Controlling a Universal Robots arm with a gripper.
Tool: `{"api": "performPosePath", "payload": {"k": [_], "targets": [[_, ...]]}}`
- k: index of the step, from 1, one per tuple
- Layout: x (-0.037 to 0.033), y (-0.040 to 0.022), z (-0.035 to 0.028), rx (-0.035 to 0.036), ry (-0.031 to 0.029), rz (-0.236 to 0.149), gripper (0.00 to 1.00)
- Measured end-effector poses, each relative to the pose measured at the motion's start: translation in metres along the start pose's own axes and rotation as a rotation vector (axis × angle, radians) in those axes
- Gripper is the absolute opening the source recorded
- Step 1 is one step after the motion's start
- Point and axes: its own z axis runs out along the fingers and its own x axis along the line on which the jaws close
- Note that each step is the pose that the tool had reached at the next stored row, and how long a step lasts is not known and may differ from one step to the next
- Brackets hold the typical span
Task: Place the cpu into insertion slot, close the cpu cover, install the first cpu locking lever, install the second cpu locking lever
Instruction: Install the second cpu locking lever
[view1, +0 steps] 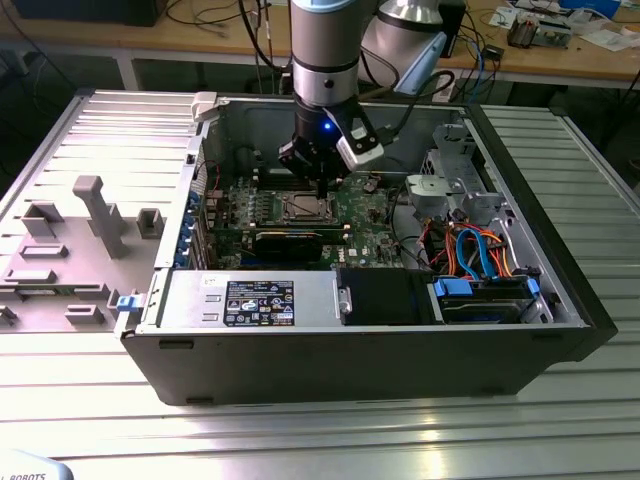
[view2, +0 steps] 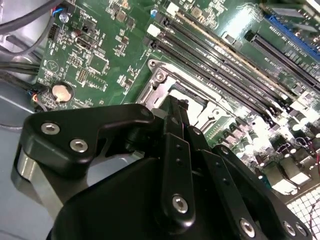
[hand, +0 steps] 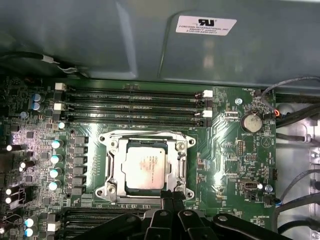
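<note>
Hovering at the slot (hand: 147, 167) edge, the gripper (hand: 171, 196) is seen clenched and empty, the cpu (hand: 145, 166) already seated under the closed cover (hand: 116, 162), so lever-locking is judged in hand, demanding precise downward pressure.

The cpu (hand: 145, 167) lies in the insertion slot (hand: 116, 167) on the circuit board (hand: 235, 165), with the gripper (hand: 171, 196) at the slot's edge.
</note>
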Motion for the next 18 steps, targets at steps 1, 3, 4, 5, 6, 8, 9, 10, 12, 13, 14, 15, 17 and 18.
{"api": "performPosePath", "payload": {"k": [1,3,4,5,6,8,9,10,12,13,14,15,17,18], "targets": [[0.0001,-0.0017,-0.0001,0.0003,0.0009,0.000,0.11],[0.0003,-0.0062,0.0000,0.0003,0.0020,0.000,0.11],[0.0002,-0.0062,-0.0001,0.0005,0.0021,0.000,0.11],[0.0002,-0.0062,-0.0001,0.0005,0.0021,0.000,0.11],[0.0002,-0.0062,-0.0001,0.0004,0.0020,0.000,0.11],[0.0003,-0.0069,-0.0001,0.0005,0.0021,0.000,0.11],[0.0003,-0.0069,-0.0001,0.0005,0.0020,0.000,0.11],[0.0002,-0.0069,-0.0001,0.0005,0.0020,0.000,0.11],[0.0020,-0.0069,-0.0002,0.0006,0.0020,0.000,0.11],[0.0025,-0.0068,-0.0003,0.0005,0.0021,0.000,0.11],[0.0030,-0.0068,-0.0003,0.0005,0.0020,0.000,0.11],[0.0030,-0.0068,-0.0003,0.0005,0.0021,0.000,0.11],[0.0033,-0.0068,-0.0003,0.0005,0.0021,0.000,0.11],[0.0033,-0.0068,-0.0003,0.0005,0.0020,0.000,0.11]]}}
